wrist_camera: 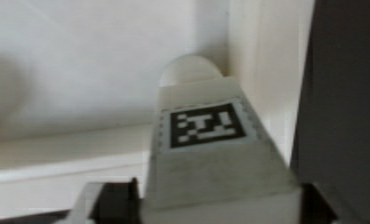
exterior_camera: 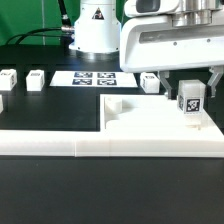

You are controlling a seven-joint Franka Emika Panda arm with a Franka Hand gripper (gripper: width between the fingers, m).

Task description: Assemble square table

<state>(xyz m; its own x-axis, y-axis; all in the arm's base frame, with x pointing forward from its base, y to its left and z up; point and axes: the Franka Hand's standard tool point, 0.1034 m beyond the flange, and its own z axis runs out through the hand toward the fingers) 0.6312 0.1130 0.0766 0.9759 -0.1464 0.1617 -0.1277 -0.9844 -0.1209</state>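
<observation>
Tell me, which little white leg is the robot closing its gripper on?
The tagged leg at the exterior view's right, between the gripper's fingers, standing on the square slab. The other legs sit loose on the dark table, untouched.

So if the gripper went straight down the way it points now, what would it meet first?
Probably the square tabletop: the leg between the fingers already stands on it, near its corner on the exterior view's right. How much gap remains under the fingers is unclear.
</observation>
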